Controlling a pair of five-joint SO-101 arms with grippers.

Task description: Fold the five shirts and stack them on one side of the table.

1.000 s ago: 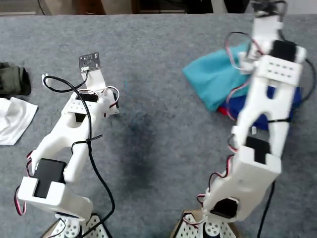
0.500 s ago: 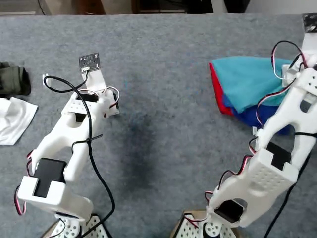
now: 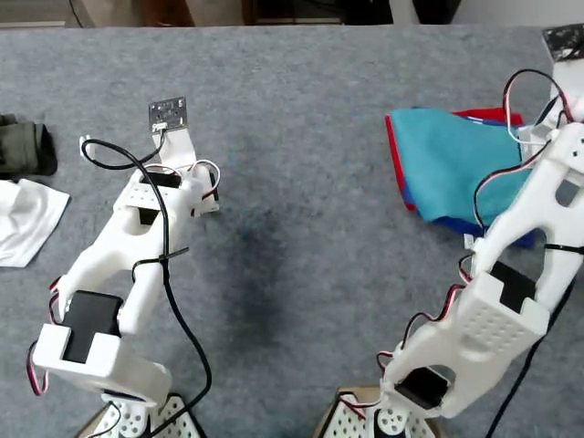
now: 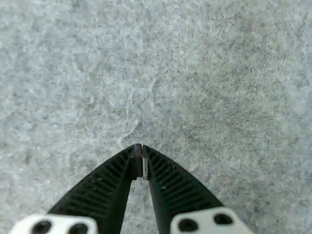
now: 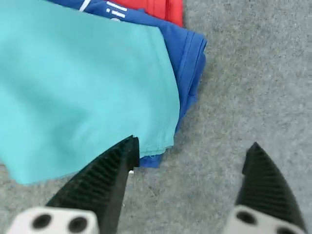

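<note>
Tabletop (image 3: 301,109): grey, fuzzy, felt-like nap.

Upper right of the high view: a stack of three flat folded shirts.
- Teal shirt (image 3: 452,160) on top, smooth knit, roughly rectangular.
- Blue shirt (image 5: 187,63) beneath, its stitched edge showing past the teal.
- Red shirt (image 5: 161,9) lowest, seen as a thin strip along the stack's edges.

Left edge of the high view: white shirt (image 3: 23,219) lay flat, one corner pointing inward. Dark olive shirt (image 3: 23,148) sat bunched just above it, well apart from the stack.

Right gripper (image 5: 192,146) hovered at the stack's corner, its black ridged fingers spread wide. One tip was over the teal hem, the other over bare felt.

Left gripper (image 4: 141,151) was over bare tabletop, ridged fingers pressed together at the tips, holding nothing.
</note>
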